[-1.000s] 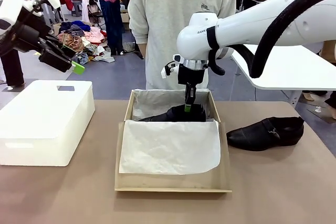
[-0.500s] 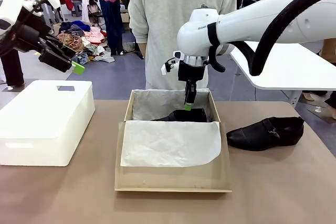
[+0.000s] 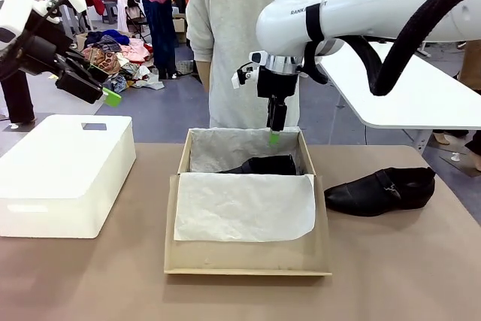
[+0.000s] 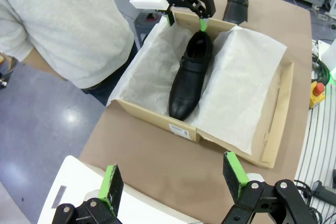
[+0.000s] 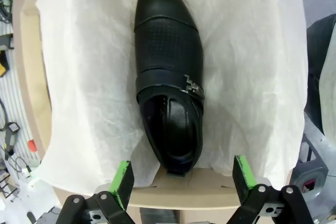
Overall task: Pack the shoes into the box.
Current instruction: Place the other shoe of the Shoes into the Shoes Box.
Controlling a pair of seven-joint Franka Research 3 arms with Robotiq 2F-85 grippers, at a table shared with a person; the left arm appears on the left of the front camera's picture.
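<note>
Letters "RANK" on the right arm (image 3: 361, 13), white casing; small label (image 4: 180, 129) on the box (image 4: 144, 115) unreadable.

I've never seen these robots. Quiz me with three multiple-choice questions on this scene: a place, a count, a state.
1. Where is the shoe that isn't packed? A. on the floor B. on the table beside the box C. inside the box
2. How many shoes lie inside the box? A. one B. two C. none
3. The right arm's jaws are: A. shut on a shoe B. shut on the box's edge C. open, holding nothing

B, it rests on the table right of the box; A, a single black shoe lies on the white paper; C, the green pads stand apart above the box.
</note>
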